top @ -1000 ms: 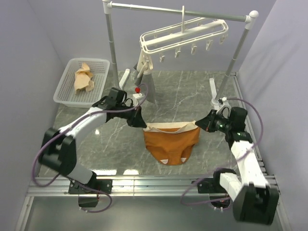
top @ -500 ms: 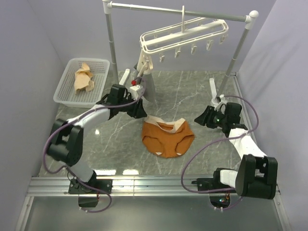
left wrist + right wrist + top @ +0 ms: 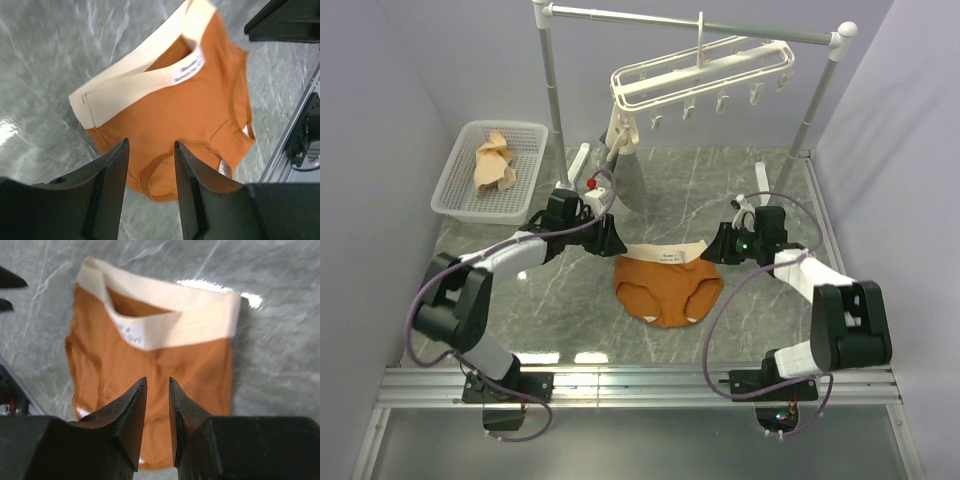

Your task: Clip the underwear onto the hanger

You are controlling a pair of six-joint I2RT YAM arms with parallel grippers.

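The rust-orange underwear (image 3: 668, 288) lies flat on the table, its beige waistband (image 3: 666, 256) toward the back and the label showing. My left gripper (image 3: 614, 243) sits just off the waistband's left end. In the left wrist view it is open (image 3: 151, 145) above the underwear (image 3: 200, 105), holding nothing. My right gripper (image 3: 713, 247) is at the waistband's right end. Its jaws (image 3: 157, 381) stand a narrow gap apart over the underwear (image 3: 150, 360), with nothing between them. The white hanger (image 3: 700, 72) with its dangling clips hangs from the rail, high at the back.
A grey metal rail (image 3: 690, 22) on grey posts spans the back. A grey-and-beige garment (image 3: 624, 172) hangs below the hanger's left end. A white basket (image 3: 455, 190) at back left holds a light tan cloth (image 3: 494, 162).
A second ago both grippers held the waistband stretched between them. They let go, the underwear dropped flat onto the table, and both grippers now sit close to the waistband ends.
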